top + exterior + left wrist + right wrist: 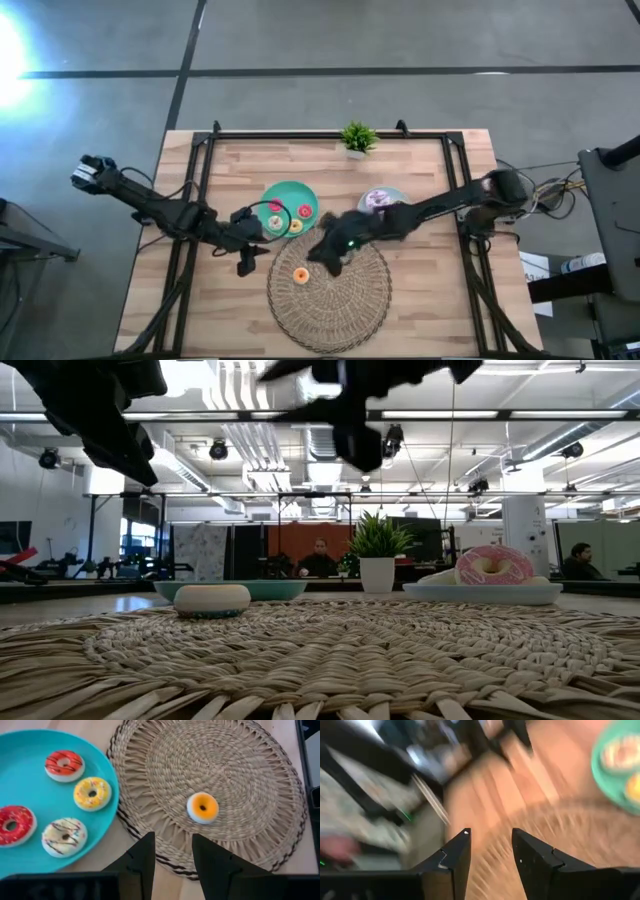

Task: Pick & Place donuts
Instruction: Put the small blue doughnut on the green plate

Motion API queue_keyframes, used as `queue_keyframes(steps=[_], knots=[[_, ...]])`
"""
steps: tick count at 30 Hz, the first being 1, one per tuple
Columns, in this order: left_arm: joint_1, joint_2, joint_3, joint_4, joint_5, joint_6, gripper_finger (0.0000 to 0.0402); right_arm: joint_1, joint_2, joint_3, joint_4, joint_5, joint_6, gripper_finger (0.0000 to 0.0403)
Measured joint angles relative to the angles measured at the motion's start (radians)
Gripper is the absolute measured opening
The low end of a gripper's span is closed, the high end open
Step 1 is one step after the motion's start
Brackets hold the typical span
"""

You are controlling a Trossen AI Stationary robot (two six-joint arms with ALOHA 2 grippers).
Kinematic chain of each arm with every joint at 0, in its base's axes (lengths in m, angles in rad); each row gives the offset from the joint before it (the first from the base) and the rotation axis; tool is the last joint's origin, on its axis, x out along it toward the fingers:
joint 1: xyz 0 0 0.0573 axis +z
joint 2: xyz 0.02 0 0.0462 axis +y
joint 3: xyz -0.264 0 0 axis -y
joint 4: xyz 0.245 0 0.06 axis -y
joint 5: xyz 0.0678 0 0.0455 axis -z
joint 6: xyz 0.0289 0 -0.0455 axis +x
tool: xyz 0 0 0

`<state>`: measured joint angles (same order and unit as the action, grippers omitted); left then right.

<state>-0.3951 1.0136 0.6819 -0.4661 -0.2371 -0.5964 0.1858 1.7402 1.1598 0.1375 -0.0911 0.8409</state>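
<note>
A small orange-topped donut [300, 275] [202, 807] [212, 600] lies flat on the woven mat [345, 295], left of its centre. The teal plate [303, 190] [20, 790] holds several small donuts: red [64, 765], yellow [92, 793], red-pink [12, 824] and white [64, 836]. A pink-frosted donut [377, 199] [493, 565] sits on the light-blue plate [440, 593]. My left gripper [245, 264] [172, 854] is open at the mat's left edge, apart from the orange donut. My right gripper [326, 256] [491, 847] is open above the mat and holds nothing.
A small potted plant [357, 138] [377, 550] stands at the table's far edge. A dark frame [330, 133] runs along the table's far edge and sides. The mat's right half [365, 300] is bare. People sit in the room behind the table [320, 558].
</note>
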Motion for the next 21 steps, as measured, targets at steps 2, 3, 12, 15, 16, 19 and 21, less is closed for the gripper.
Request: queue_keyframes(steps=[2,3,12,15,16,19,21], knots=[[-0.015,-0.001,0.0,-0.008,0.0,-0.031,0.0103,0.009,0.068,0.088,-0.168,-0.024,-0.089,0.0135],[-0.025,-0.003,0.0,-0.02,0.0,-0.05,0.0103,0.016,0.097,0.13,-0.249,-0.026,-0.15,0.0135],[-0.156,-0.004,0.0,-0.103,-0.089,-0.244,0.0103,0.103,0.343,0.425,-0.616,0.06,-0.731,0.0134],[-0.195,-0.004,0.0,-0.103,-0.148,-0.298,0.0103,0.115,0.412,0.509,-0.636,0.057,-0.826,0.0134],[-0.207,-0.004,0.0,-0.103,-0.163,-0.317,0.0103,0.117,0.431,0.538,-0.644,0.058,-0.845,0.0134],[-0.24,-0.004,0.0,-0.102,-0.203,-0.361,0.0103,0.116,0.485,0.614,-0.681,0.057,-0.882,0.0134],[-0.258,-0.004,0.0,-0.104,-0.228,-0.381,0.0103,0.115,0.517,0.656,-0.717,0.059,-0.911,0.0134]])
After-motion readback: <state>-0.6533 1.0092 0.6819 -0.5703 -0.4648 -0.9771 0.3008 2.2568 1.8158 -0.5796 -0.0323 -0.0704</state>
